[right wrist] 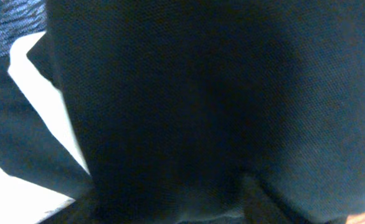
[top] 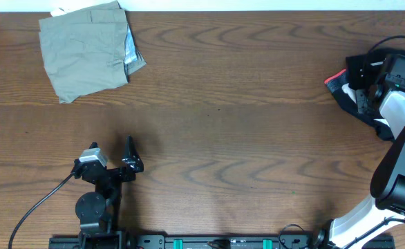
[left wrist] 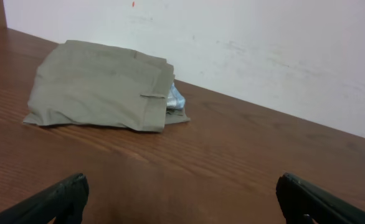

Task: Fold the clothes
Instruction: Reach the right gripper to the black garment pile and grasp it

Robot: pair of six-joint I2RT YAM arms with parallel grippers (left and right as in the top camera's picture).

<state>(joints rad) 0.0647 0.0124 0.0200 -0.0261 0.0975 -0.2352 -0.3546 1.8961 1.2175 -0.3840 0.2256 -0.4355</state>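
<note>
A folded khaki garment (top: 85,52) lies at the table's far left corner, with a bit of blue-grey cloth (top: 132,55) sticking out of its right side; it also shows in the left wrist view (left wrist: 101,93). My left gripper (top: 130,158) is open and empty, raised over bare table well in front of it (left wrist: 182,199). A dark garment with red and white trim (top: 346,104) lies at the right edge. My right gripper (top: 363,93) is down on it. Dark fabric (right wrist: 201,93) fills the right wrist view and hides the jaws.
A white wall (left wrist: 263,37) runs along the table's far edge behind the khaki garment. A black cable (top: 36,207) trails from the left arm to the front left. The brown wooden table (top: 244,138) spans the middle.
</note>
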